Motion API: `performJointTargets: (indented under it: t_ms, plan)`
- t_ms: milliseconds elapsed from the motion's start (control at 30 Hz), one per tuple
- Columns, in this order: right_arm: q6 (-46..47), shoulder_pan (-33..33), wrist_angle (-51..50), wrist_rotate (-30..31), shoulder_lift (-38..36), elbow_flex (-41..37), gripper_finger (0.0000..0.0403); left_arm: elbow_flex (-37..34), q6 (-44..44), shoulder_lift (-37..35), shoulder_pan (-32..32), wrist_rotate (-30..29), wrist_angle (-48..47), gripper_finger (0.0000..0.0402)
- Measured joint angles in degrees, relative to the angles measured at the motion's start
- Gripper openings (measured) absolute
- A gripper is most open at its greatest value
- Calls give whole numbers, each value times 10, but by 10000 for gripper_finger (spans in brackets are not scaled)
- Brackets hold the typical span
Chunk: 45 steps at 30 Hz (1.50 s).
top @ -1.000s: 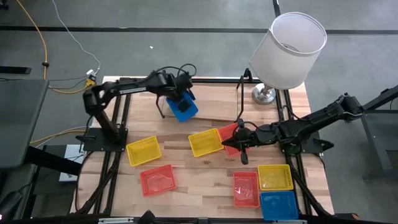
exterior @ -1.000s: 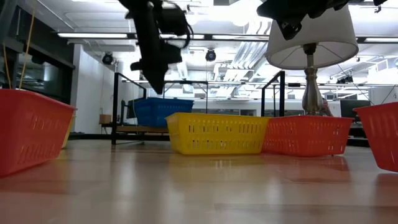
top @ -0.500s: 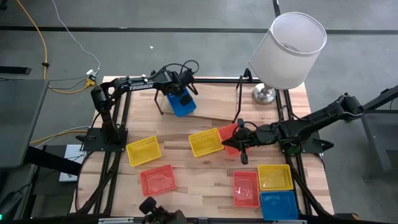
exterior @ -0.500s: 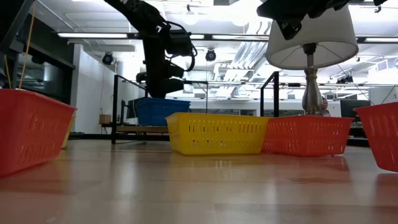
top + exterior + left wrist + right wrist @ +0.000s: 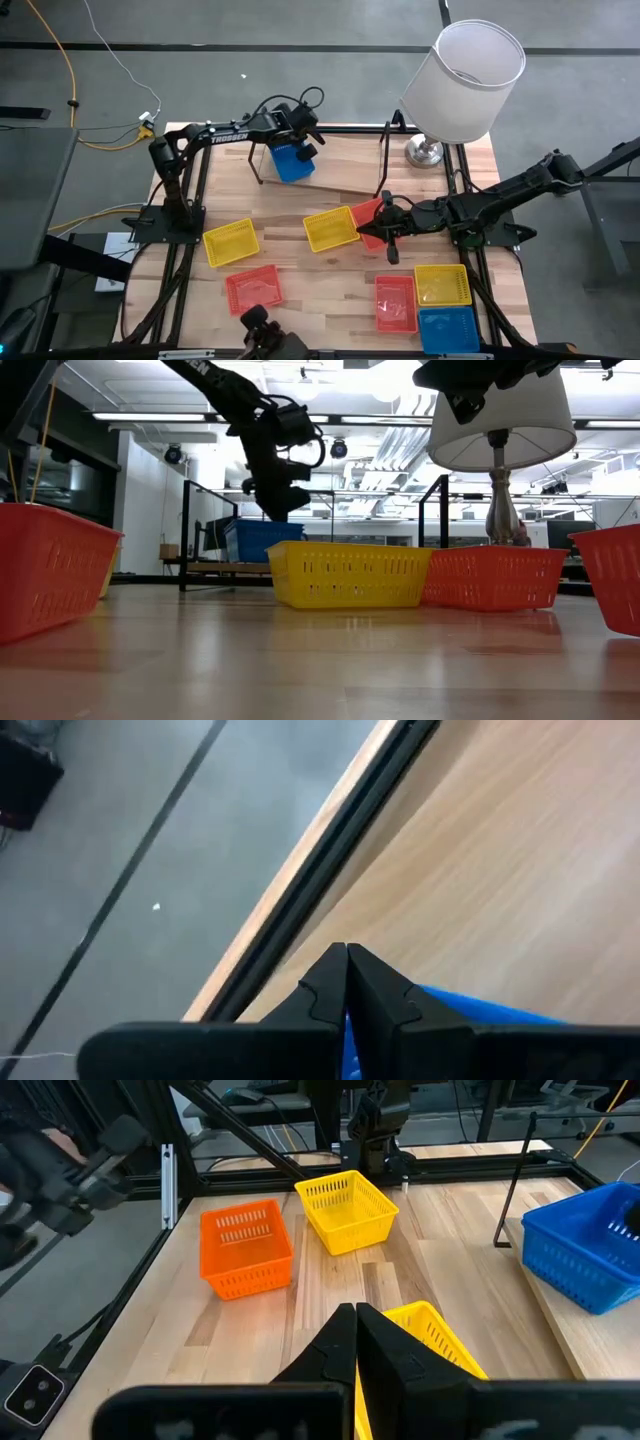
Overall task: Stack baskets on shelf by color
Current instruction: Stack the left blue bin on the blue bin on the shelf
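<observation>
One blue basket point(image 5: 291, 163) sits on the shelf point(image 5: 340, 180); seven yellow, orange-red and blue baskets lie on the table.

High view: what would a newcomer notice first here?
The left gripper is shut over a blue basket at the left end of the shelf, at the table's far side. A big white lamp stands at the far right corner. The right gripper hovers shut by the yellow basket mid-table.
</observation>
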Motion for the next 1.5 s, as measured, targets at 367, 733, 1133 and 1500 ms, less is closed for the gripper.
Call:
performJointTargets:
  t_ms: [367, 733, 1133, 1500]
  plan:
    - [0, 0, -2, 15, 0, 0, 0, 0, -95, -42, -67, 95, -13, 0]
    - [5, 0, -2, 26, 0, 0, 0, 0, -94, 3, -114, 77, 13, 0]
    - [5, 0, -4, 26, 0, 0, 0, 0, -99, 12, -135, 56, -55, 0]
    - [5, 0, -5, 26, 0, 0, 0, 0, -99, -11, -191, 9, -135, 0]
